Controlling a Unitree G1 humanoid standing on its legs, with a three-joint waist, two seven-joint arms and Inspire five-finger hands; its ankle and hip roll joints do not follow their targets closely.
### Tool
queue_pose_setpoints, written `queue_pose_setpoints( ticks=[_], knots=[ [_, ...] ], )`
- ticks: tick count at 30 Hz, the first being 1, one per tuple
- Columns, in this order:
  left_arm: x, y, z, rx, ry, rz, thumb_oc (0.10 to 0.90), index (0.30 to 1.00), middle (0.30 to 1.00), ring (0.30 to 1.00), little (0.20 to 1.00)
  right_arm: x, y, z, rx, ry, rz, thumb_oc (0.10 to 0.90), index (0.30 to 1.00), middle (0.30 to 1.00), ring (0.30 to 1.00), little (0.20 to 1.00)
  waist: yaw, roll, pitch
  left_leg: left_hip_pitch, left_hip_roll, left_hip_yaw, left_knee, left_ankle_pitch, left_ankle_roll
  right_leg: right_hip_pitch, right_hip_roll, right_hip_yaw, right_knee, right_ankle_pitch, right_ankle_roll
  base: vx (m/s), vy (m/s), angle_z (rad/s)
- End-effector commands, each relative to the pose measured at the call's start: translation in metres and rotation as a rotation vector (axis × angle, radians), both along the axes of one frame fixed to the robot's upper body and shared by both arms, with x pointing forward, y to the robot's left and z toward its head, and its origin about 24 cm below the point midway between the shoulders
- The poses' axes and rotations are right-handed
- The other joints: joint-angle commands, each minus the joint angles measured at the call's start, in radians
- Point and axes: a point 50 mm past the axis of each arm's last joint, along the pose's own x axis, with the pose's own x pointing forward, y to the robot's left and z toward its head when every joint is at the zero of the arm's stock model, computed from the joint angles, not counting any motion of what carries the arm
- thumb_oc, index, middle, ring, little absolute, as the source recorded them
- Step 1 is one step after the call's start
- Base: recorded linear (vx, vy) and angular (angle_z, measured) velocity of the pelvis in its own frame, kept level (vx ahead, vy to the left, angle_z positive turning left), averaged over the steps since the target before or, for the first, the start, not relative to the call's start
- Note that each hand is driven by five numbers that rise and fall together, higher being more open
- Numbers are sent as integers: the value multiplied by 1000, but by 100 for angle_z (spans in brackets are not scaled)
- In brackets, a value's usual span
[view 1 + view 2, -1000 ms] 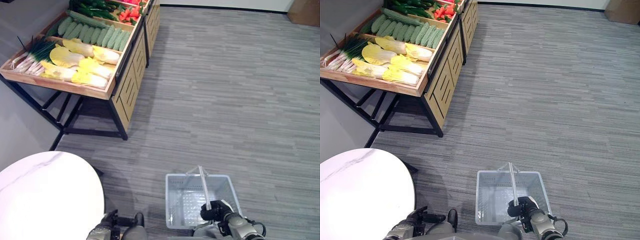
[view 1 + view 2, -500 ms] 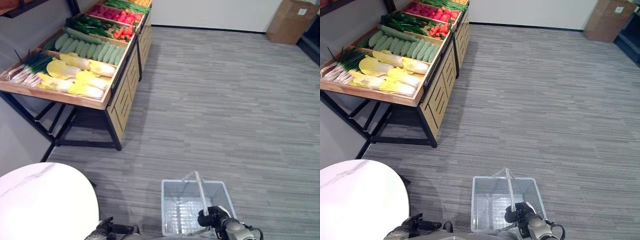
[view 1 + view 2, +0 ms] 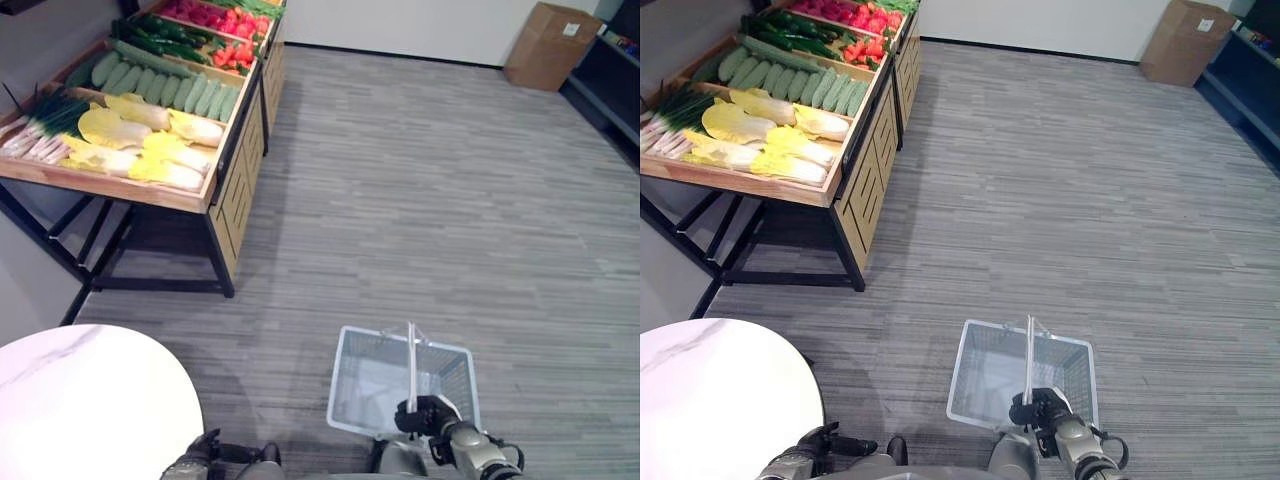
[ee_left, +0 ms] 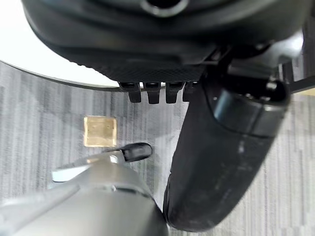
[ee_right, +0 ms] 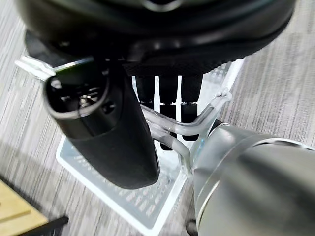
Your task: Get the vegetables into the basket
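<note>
Right hand (image 3: pixel 428 417): fingers curled round the clear plastic basket (image 3: pixel 372 384) handle, carrying it empty toward the wooden vegetable stand (image 3: pixel 140 120).
Left hand (image 3: pixel 197 458): fingers spread, idle.

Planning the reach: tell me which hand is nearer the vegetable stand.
Left. The left hand hangs low beside the white table, on the vegetable stand's side; the right hand grips the basket handle farther right.

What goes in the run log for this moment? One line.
right hand: shut on basket handle | basket: no vegetables inside | left hand: idle by table | vegetables: on stand
</note>
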Motion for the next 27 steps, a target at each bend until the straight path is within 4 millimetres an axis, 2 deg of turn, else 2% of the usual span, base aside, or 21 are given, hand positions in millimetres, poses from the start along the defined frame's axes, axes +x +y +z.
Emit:
queue_pose_setpoints(
  ticks=[1, 3, 5, 6, 7, 8, 10, 13, 14, 15, 16, 19, 21, 23, 24, 25, 27],
  knots=[
    [14, 3, 5, 23, -29, -20, 900, 1000, 1000, 1000, 1000, 11, -19, 11, -53, -53, 17, 400, 300, 300, 300, 300, -49, 10, 54, 120, -98, -101, 29, -133, 6, -54, 35, 7, -137, 91, 43, 307, -72, 39],
    [14, 2, 4, 24, -24, -19, 900, 1000, 1000, 1000, 1000, 11, -20, 11, -55, -54, 14, 400, 300, 300, 300, 300, -67, 9, 55, 142, -96, -111, 28, -147, -2, -69, 48, -27, -189, 106, 47, 321, -81, 56],
    [8, 2, 2, 14, -9, 6, 900, 1000, 1000, 1000, 1000, 5, -22, 9, -55, -39, 9, 400, 300, 300, 300, 300, -74, 4, 43, 191, -97, -121, 28, -181, -10, -74, 40, -101, -178, 121, 43, 323, -111, 1],
    [8, 2, 2, 14, -9, 6, 900, 1000, 1000, 1000, 1000, 5, -22, 9, -55, -39, 9, 400, 300, 300, 300, 300, -75, 5, 43, 192, -96, -122, 29, -182, -10, -72, 40, -103, -178, 120, 43, 301, -169, -21],
    [4, 0, 0, 4, 0, 21, 900, 1000, 1000, 1000, 1000, 1, -23, 7, -53, -27, 3, 400, 300, 300, 300, 300, -72, 5, 32, 209, -86, -122, 49, -205, -14, -56, 27, -160, -163, 129, 22, 321, -191, 1],
    [4, -3, 0, -5, 2, 28, 900, 1000, 1000, 1000, 1000, -2, -26, 7, -56, -20, -4, 400, 300, 300, 300, 300, -79, 15, 23, 214, -66, -123, 71, -214, -32, -36, 46, -153, -168, 115, 12, 497, -308, 14],
    [4, -11, -2, -28, 3, 17, 900, 1000, 1000, 1000, 1000, -12, -34, 5, -59, -6, -43, 400, 300, 300, 300, 300, -104, 43, 4, 196, -23, -137, 144, -166, -76, -16, 74, -163, -139, 78, -24, 362, -234, 48],
    [10, -16, -2, -47, -16, 14, 900, 1000, 1000, 1000, 1000, -18, -36, 3, -54, 5, -65, 400, 300, 300, 300, 300, -115, 62, 6, 155, 7, -142, 258, -66, -136, 2, 92, -183, -93, 11, -69, 250, -203, 74],
    [11, -16, -1, -47, -19, 16, 900, 1000, 1000, 1000, 1000, -18, -37, 3, -52, 6, -67, 400, 300, 300, 300, 300, -118, 62, 12, 127, 18, -135, 322, -18, -156, 19, 100, -182, -90, -10, -85, 132, -143, 22],
    [12, -15, -1, -47, -19, 16, 900, 1000, 1000, 1000, 1000, -18, -37, 3, -51, 6, -67, 400, 300, 300, 300, 300, -122, 57, 10, 124, 13, -139, 320, -13, -155, 17, 94, -183, -90, -9, -85, 194, -223, 30],
    [14, -15, 0, -49, -28, 24, 900, 1000, 1000, 1000, 1000, -18, -38, 4, -57, 6, -67, 400, 300, 300, 300, 300, -113, 42, 29, 56, 15, -135, 457, 63, -179, 62, 105, -183, -97, -37, -110, 201, -232, 28],
    [13, -14, 0, -47, -22, 36, 900, 1000, 1000, 1000, 1000, -19, -42, 4, -67, 11, -75, 400, 300, 300, 300, 300, -98, 18, 50, -9, 17, -93, 584, 117, -182, 117, 115, -179, -105, -79, -140, 227, -234, 4],
    [10, -15, -2, -53, -9, 37, 900, 1000, 1000, 1000, 1000, -21, -47, 4, -70, 18, -98, 400, 300, 300, 300, 300, -101, 17, 50, -45, 65, -21, 527, 120, -161, 149, 119, -187, -118, -97, -137, 211, -104, -8],
    [10, -16, -2, -55, -8, 37, 900, 1000, 1000, 1000, 1000, -22, -47, 3, -72, 26, -99, 400, 300, 300, 300, 300, -91, 17, 53, -58, 78, -4, 509, 107, -155, 165, 123, -185, -125, -105, -136, 193, -31, -1],
    [8, -15, -2, -51, -5, 40, 900, 1000, 1000, 1000, 1000, -24, -49, 4, -78, 31, -105, 400, 300, 300, 300, 300, -69, 8, 49, -129, 94, 27, 390, 41, -129, 195, 118, -179, -146, -117, -113, 278, -4, 7],
    [6, -14, -2, -49, -1, 45, 900, 1000, 1000, 1000, 1000, -25, -49, 3, -84, 36, -102, 400, 300, 300, 300, 300, -57, 8, 51, -146, 98, 26, 328, 18, -125, 210, 118, -169, -150, -124, -104, 370, 24, 20],
    [5, -15, -3, -48, -4, 47, 900, 1000, 1000, 1000, 1000, -25, -50, 3, -93, 37, -91, 400, 300, 300, 300, 300, -38, 17, 46, -186, 111, 7, 190, 64, -132, 235, 119, -153, -156, -138, -90, 257, 82, 8]
  ],
)
